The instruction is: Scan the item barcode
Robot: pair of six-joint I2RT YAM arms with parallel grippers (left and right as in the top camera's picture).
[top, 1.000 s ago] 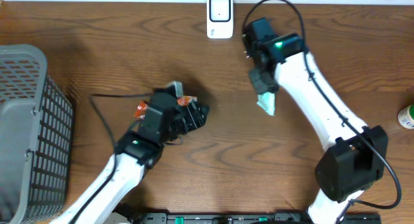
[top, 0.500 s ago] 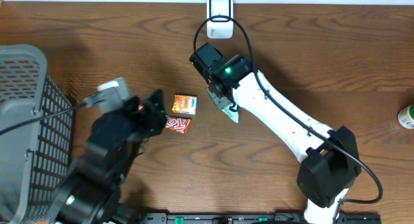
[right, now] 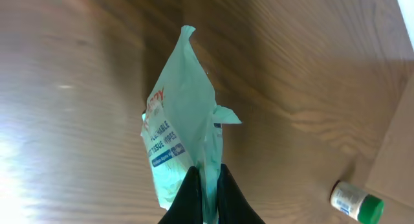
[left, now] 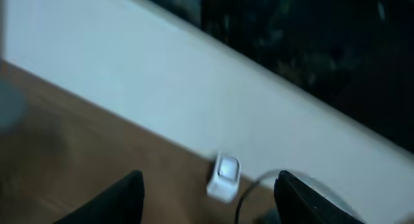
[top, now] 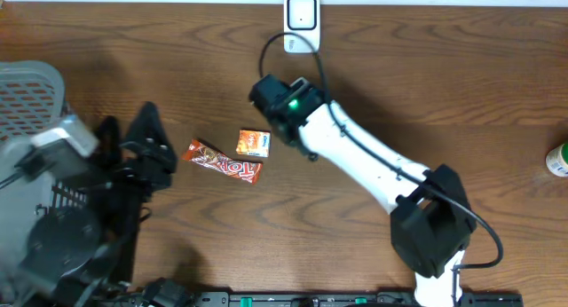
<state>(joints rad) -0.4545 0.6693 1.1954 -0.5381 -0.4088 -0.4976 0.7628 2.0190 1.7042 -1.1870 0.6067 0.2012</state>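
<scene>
One candy bar overhead only, pinched wipes pack right wrist only

The black-and-white left arm is raised high toward the overhead camera and looms large and blurred at the left of that view. Its left gripper has its two dark fingers spread wide apart with nothing between them. The white right arm stretches diagonally toward the middle, and the right gripper is pinched tight on a pale green plastic wipes packet.
</scene>
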